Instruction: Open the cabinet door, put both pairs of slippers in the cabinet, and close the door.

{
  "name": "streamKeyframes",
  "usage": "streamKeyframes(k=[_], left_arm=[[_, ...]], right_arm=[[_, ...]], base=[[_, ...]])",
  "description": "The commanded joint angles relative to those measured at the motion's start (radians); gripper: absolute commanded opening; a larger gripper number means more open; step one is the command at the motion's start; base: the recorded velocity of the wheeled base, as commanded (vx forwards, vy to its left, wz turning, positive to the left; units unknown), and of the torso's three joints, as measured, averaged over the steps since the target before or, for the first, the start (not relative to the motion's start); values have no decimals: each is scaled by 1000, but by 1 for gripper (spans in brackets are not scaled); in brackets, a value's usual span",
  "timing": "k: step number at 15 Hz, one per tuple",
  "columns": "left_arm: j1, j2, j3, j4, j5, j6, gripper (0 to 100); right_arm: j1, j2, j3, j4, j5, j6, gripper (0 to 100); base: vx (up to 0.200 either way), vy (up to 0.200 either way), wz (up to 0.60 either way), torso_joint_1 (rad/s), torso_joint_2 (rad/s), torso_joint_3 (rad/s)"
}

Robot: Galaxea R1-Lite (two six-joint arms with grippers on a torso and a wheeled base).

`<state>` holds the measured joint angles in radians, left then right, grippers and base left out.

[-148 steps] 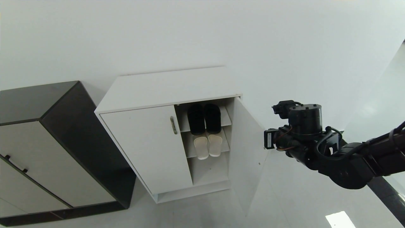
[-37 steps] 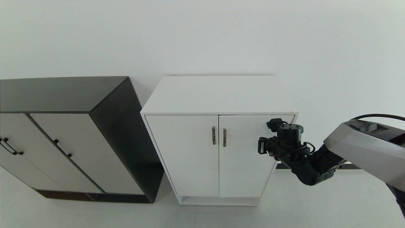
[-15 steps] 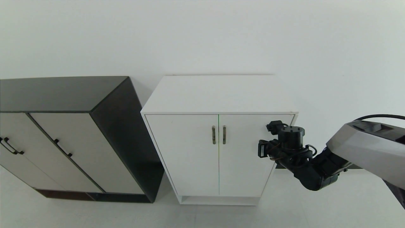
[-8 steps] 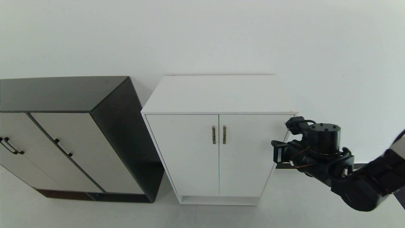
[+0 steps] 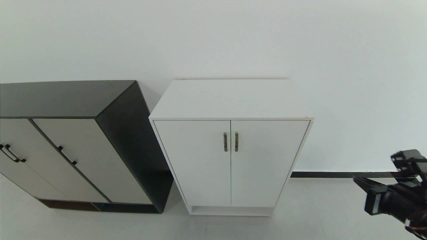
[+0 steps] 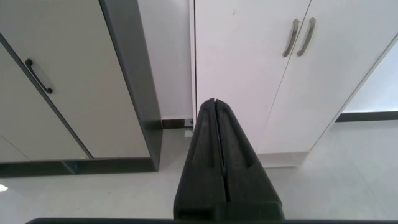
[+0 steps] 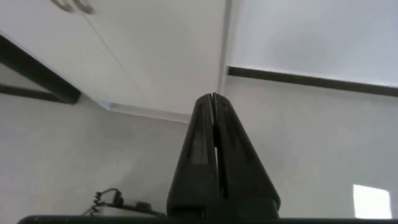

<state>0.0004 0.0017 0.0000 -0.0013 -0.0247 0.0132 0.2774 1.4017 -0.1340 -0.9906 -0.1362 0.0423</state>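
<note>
The dark cabinet [image 5: 66, 140], cut off at the head view's left edge, stands just beside the white cabinet [image 5: 233, 100] against the wall. The white cabinet's right door [image 5: 263, 163] and left door [image 5: 196, 163] sit flush shut, hiding its inside. My right gripper [image 7: 214, 99] hangs low, well right of it and partly cut off in the head view, fingers pressed together on nothing. My left gripper [image 6: 214, 104] is likewise closed and empty. The handles [image 5: 236, 141] flank the door seam.

Bright, even light throws only faint, soft shadows.
</note>
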Motion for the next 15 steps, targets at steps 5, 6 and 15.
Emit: streamKeyframes(k=[5, 6, 15], left_arm=[[0, 0, 0, 0, 0, -1, 0], [0, 0, 0, 0, 0, -1, 0], [0, 1, 0, 0, 0, -1, 0]], right_arm=[[-153, -446, 134, 293, 9, -21, 0], [-153, -533, 134, 360, 12, -22, 0], [-149, -1188, 123, 926, 84, -21, 0]], base=[[0, 0, 0, 0, 0, 0], [0, 0, 0, 0, 0, 0], [0, 0, 0, 0, 0, 0]])
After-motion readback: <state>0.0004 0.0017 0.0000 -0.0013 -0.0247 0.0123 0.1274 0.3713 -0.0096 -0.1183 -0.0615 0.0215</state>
